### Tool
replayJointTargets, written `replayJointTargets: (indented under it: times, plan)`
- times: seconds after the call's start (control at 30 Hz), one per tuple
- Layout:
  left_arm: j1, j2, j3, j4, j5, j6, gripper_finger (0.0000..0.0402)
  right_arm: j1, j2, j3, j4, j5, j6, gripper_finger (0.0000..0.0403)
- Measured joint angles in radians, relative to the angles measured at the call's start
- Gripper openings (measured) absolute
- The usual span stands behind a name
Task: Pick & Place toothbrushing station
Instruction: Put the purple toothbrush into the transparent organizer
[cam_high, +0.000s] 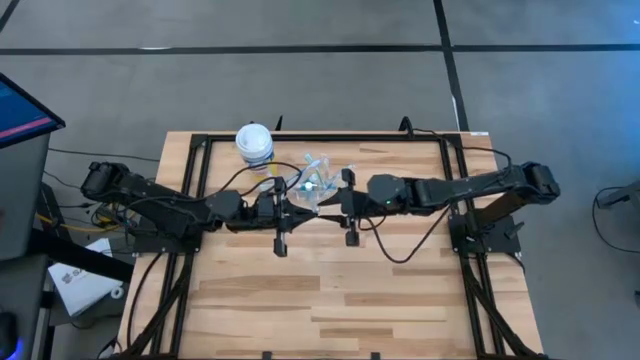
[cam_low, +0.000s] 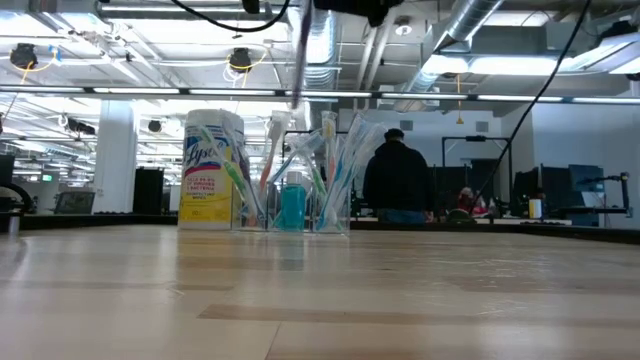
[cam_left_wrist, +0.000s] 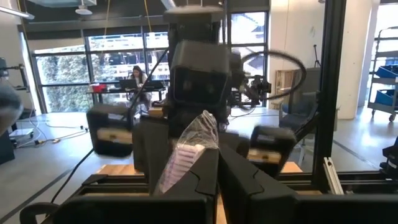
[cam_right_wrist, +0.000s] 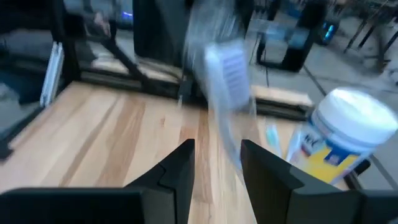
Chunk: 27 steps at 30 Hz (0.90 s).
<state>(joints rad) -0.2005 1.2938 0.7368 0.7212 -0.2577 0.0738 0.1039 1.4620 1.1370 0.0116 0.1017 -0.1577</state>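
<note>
A clear cup (cam_low: 295, 205) holding several white, blue and green toothbrushes and a blue tube (cam_low: 291, 207) stands on the table at mid-far; it also shows in the high view (cam_high: 318, 180). My left gripper (cam_high: 296, 205) is shut on one wrapped toothbrush (cam_left_wrist: 189, 149), raised above the table near the cup. My right gripper (cam_high: 332, 202) faces it, open. In the right wrist view the toothbrush (cam_right_wrist: 227, 78) runs down into the gap between my right gripper's (cam_right_wrist: 217, 165) fingers; I cannot tell whether they touch it. My left gripper pinches the wrapped toothbrush between its two fingers (cam_left_wrist: 202, 177), just below the bristle head (cam_left_wrist: 186, 152). The fingers come level from the table's left and lie across the brush. The brush is lifted clear, roughly upright and tilted, its handle (cam_low: 297, 60) hanging below.
A yellow canister with a white lid (cam_high: 255, 143) stands left of the cup at the table's far edge. Bare wood (cam_high: 330, 300) lies on the near half of the table. A person (cam_low: 398, 180) stands in the room behind.
</note>
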Motion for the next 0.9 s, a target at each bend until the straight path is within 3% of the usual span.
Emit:
replayJointTargets:
  times: [0.27, 0.9]
  plan:
    - [0.0, 0.0, -0.001, -0.007, 0.0, 0.0, 0.0, 0.0, 0.088, 0.001, 0.089, -0.005, -0.031, 0.0121]
    - [0.0, 0.0, -0.002, -0.027, -0.003, 0.0, 0.0, 0.007, 0.053, 0.0, 0.074, -0.007, -0.05, 0.0107]
